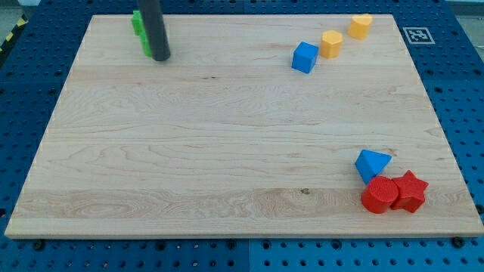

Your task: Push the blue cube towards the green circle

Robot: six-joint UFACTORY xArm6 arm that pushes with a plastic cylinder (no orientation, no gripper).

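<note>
Nearest the camera, at about four o'clock on the bench (227, 189), the red cylinder (378, 196), the red star (411, 190) and the blue triangular block (372, 164) sit bunched together, touching and out of my way. The blue cube (305, 57) lies at one o'clock, just beside the yellow hexagon (330, 44), with a second yellow block (360, 26) beyond. My tip (159, 58) has no jaws to open or close; it rests at eleven o'clock against a green block (141, 30) that the rod half hides, well apart from the cube, so I judge the push not yet begun.

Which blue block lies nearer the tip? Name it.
The blue cube, beside the orange blocks at the view's top; the blue triangle sits far off by the red blocks.
</note>
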